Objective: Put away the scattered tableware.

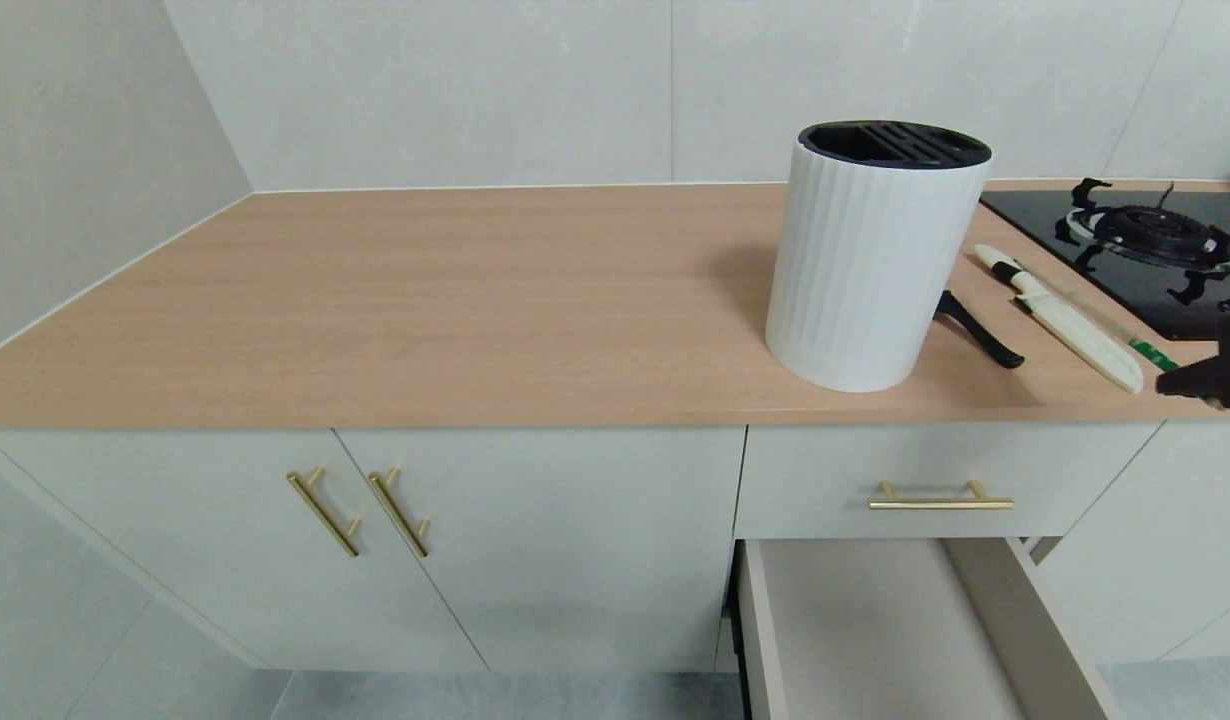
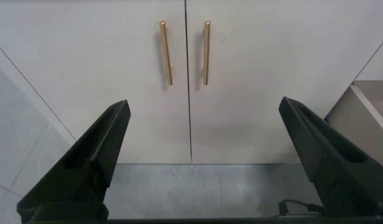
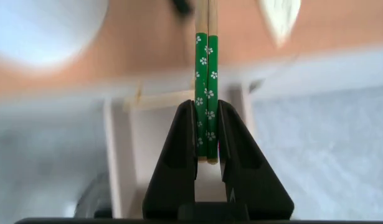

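Chopsticks (image 3: 207,62): green-ended pair pinched in the right gripper (image 3: 208,106) at the countertop's (image 1: 425,300) front edge. They are gripped near the decorated tail, likely so the tips lead into a slot.
Left gripper (image 2: 203,106): jaws spread and empty, low before the cabinet doors (image 2: 116,93), seemingly parked clear.
Holder (image 1: 860,270): white, ribbed, upright, the probable destination.
Unstowed: white knife (image 1: 1070,325) and black handle (image 1: 980,335) lying beside the holder.
Drawer (image 1: 875,620): open below.

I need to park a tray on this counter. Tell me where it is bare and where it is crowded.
Bare: the wide stretch of countertop between the left wall and the white holder. Crowded: the strip between holder and stove, with the black-handled tool, the white knife and the chopsticks in the right gripper.
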